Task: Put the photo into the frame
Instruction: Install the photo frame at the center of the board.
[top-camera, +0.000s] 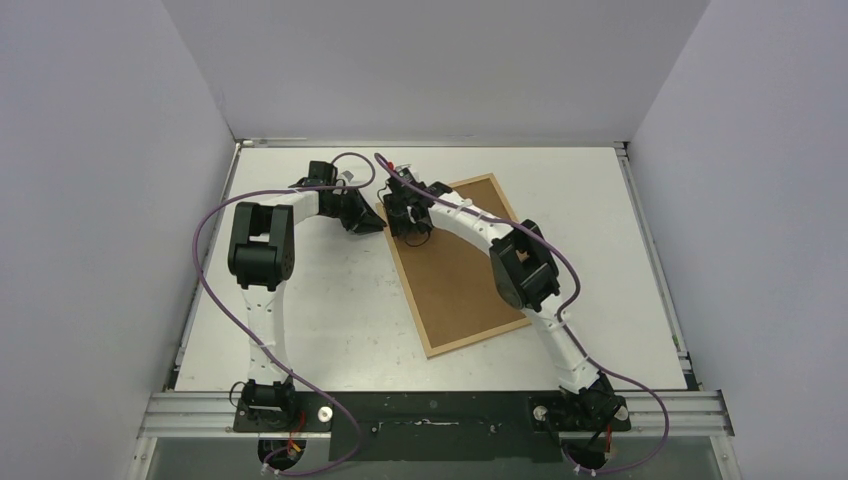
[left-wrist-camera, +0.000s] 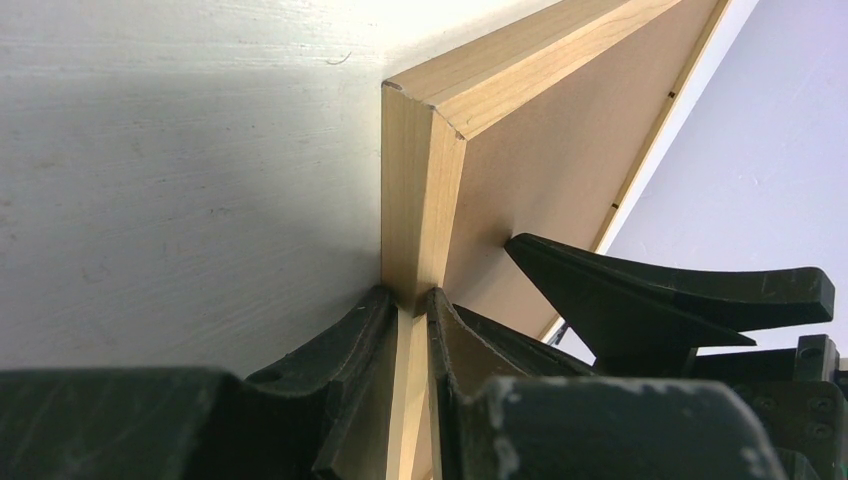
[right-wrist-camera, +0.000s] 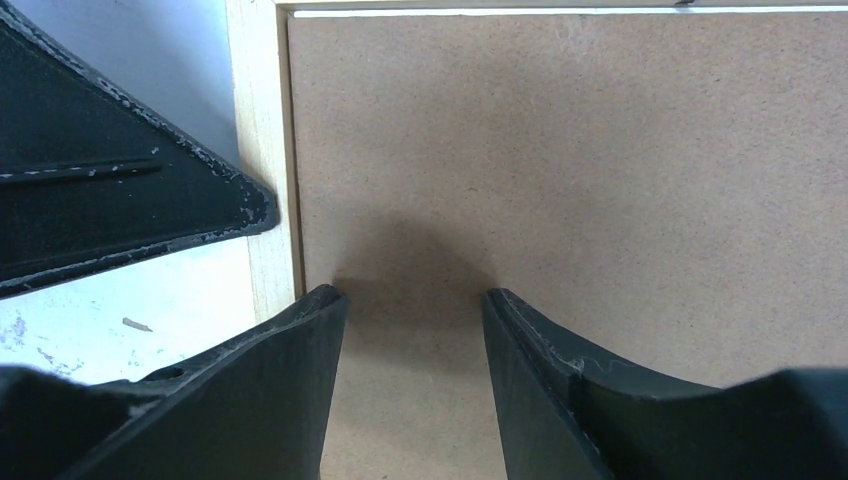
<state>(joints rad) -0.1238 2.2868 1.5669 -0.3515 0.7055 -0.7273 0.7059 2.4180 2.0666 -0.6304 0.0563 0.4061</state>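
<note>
Holds frame (left-wrist-camera: 420, 200) rail at far-left corner in narrow left tool (left-wrist-camera: 410, 300). Hovers right tool (right-wrist-camera: 415, 310), half open, over hardboard backing (right-wrist-camera: 600, 180) just inside that corner. Cannot see photo; possibly beneath backing.

A white surface (top-camera: 330, 320), lightly scuffed and specked, carries a brown hardboard panel (top-camera: 455, 285) that lies flat and turned at an angle — one short end toward the far middle, the other toward the near side, right of centre. Plain pale walls (top-camera: 430, 60) close in the left, far and right sides, and an aluminium rail (top-camera: 680, 405) with a black plate (top-camera: 440, 425) runs along the near edge.
</note>
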